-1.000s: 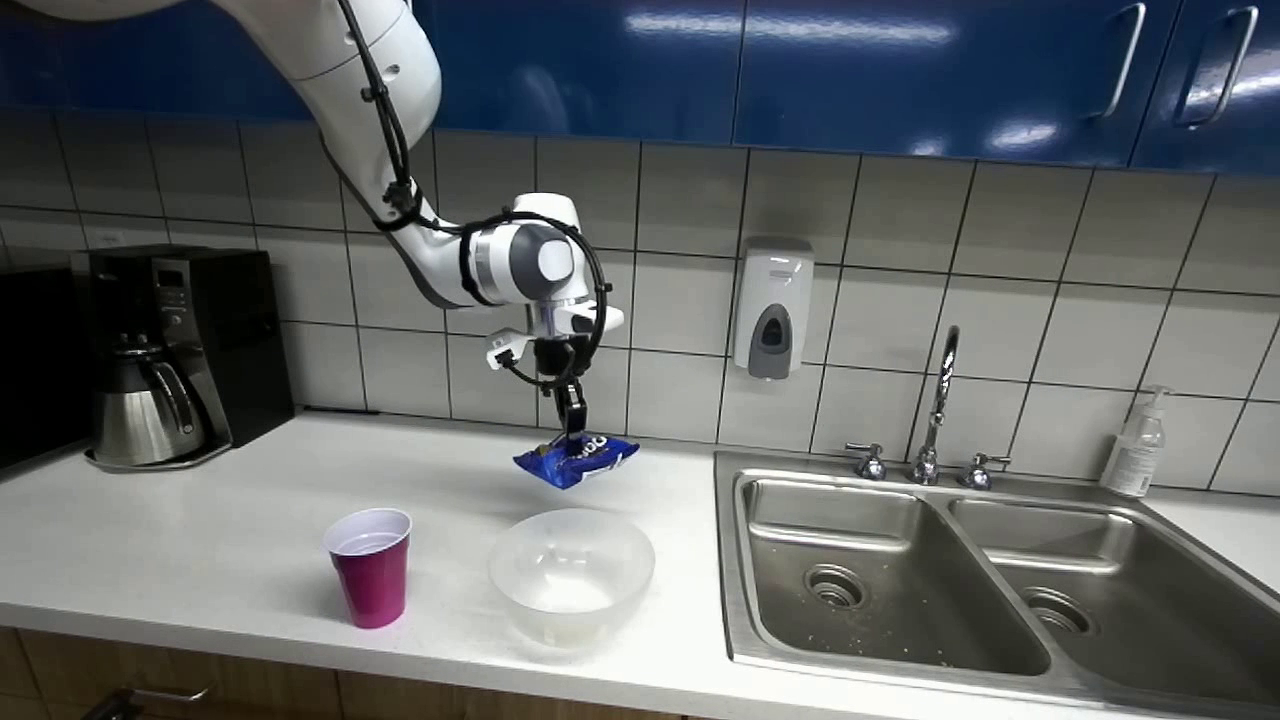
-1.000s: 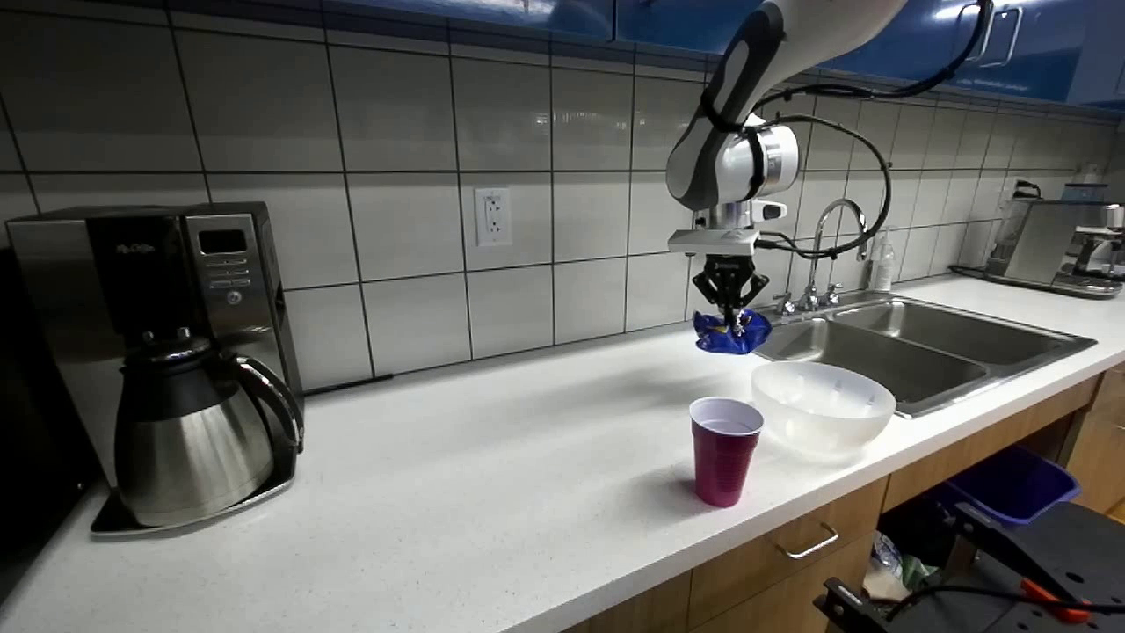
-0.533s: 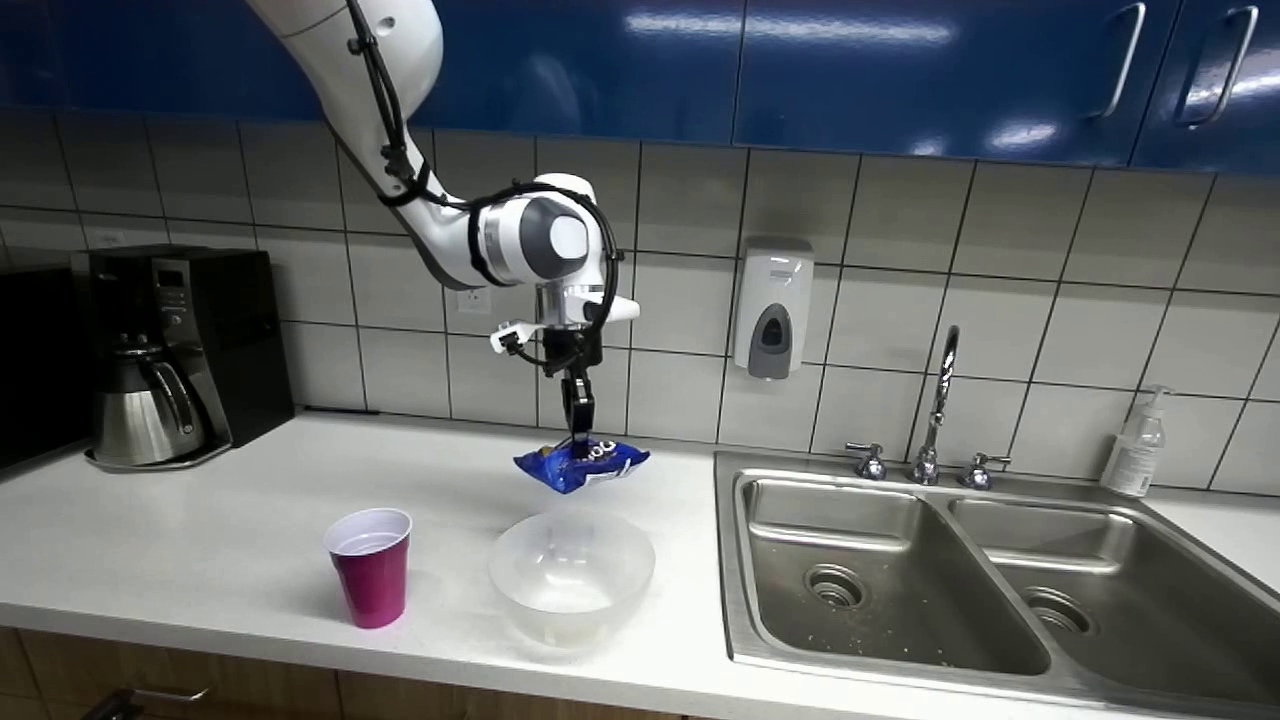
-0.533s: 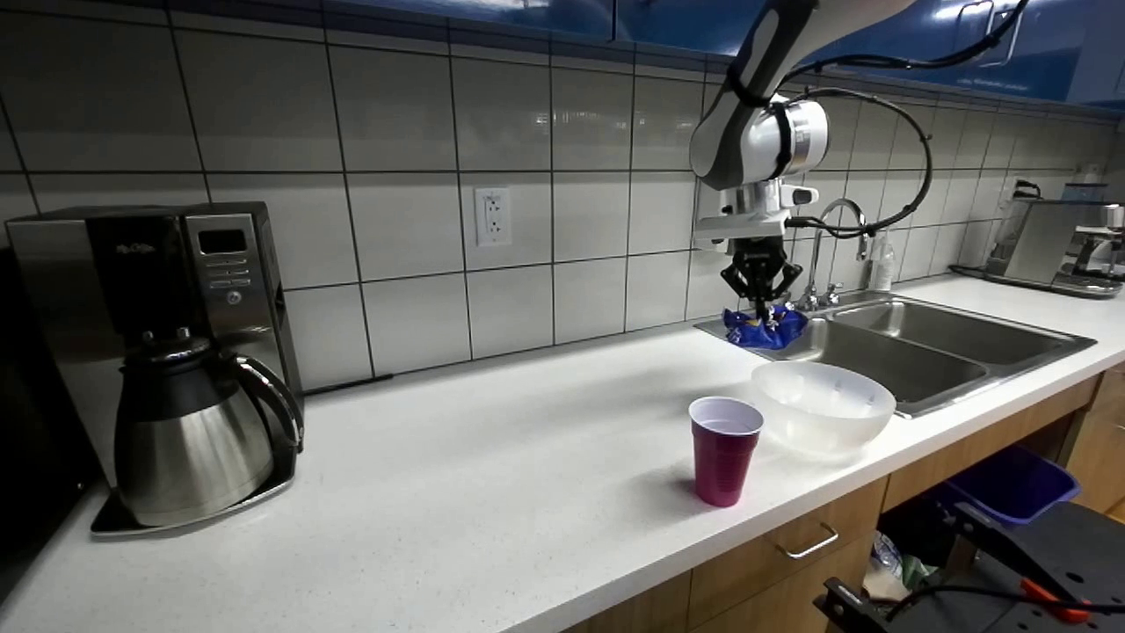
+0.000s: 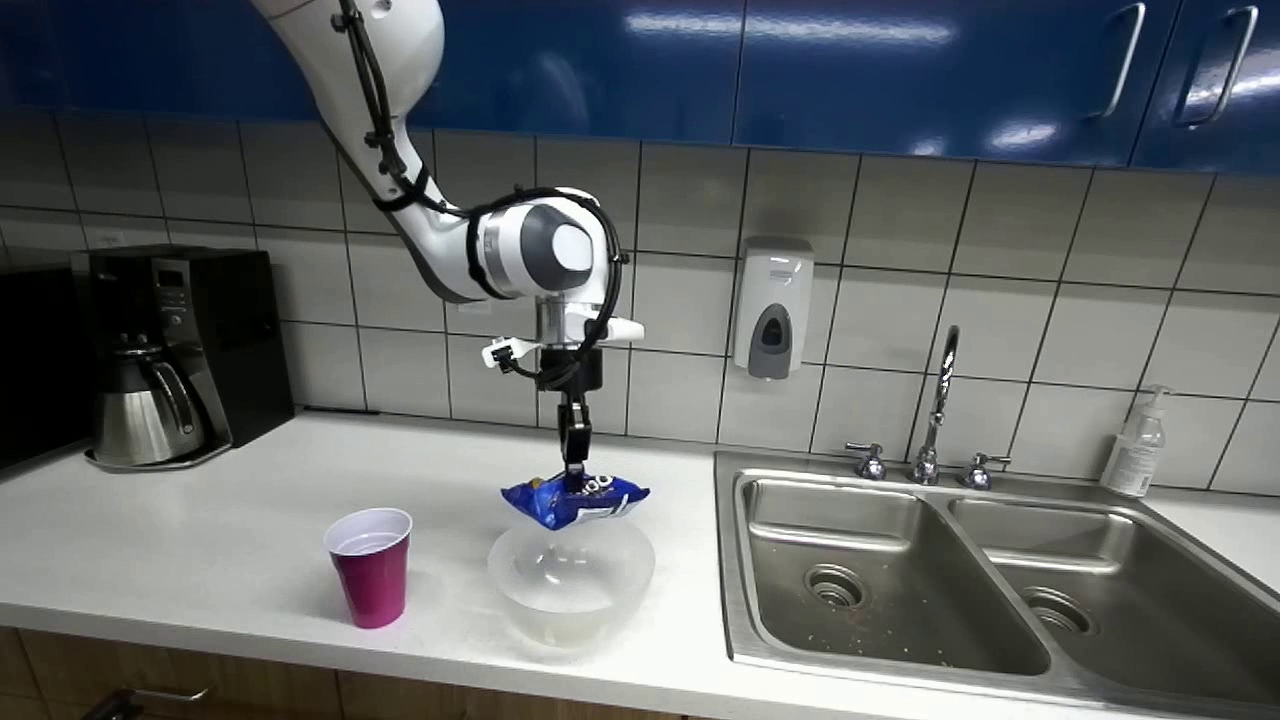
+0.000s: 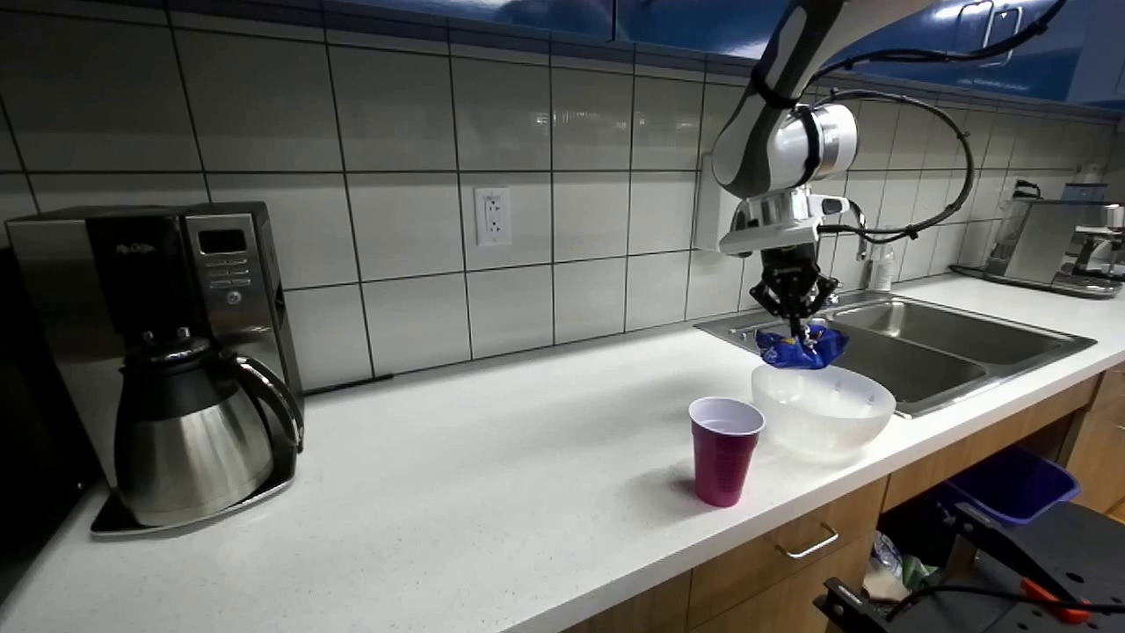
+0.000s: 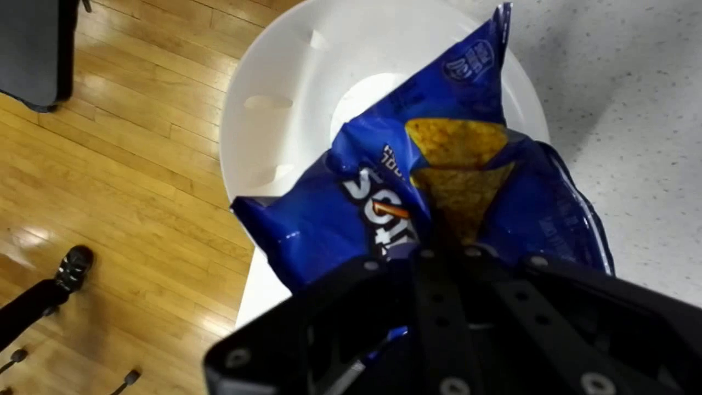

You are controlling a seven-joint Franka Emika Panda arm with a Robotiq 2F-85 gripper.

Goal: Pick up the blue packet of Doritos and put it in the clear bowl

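Observation:
The blue packet of Doritos (image 5: pixel 556 507) hangs crumpled from my gripper (image 5: pixel 574 478). It also shows in an exterior view (image 6: pixel 800 353) and large in the wrist view (image 7: pixel 351 225). My gripper (image 6: pixel 798 331) is shut on the packet's middle; in the wrist view its jaws (image 7: pixel 447 247) are close together, with their tips dark against the bag. The clear bowl (image 5: pixel 572 612) stands upright on the counter. In both exterior views the packet is just above its back rim (image 6: pixel 826 431). In the wrist view the packet covers part of the bowl (image 7: pixel 269 120).
A magenta cup (image 5: pixel 376 582) stands beside the bowl, nearer the coffee maker (image 6: pixel 193 422). A double sink (image 5: pixel 890 590) with a faucet (image 5: pixel 935 410) lies on the bowl's other side. The counter's front edge (image 5: pixel 450 670) is close to the bowl. A soap dispenser (image 5: pixel 775 310) hangs on the wall.
The gripper carried the packet towards the sink side and the bowl, rising slightly, then lowered it nearer the bowl's rim. The packet stays held; bowl and cup have not moved.

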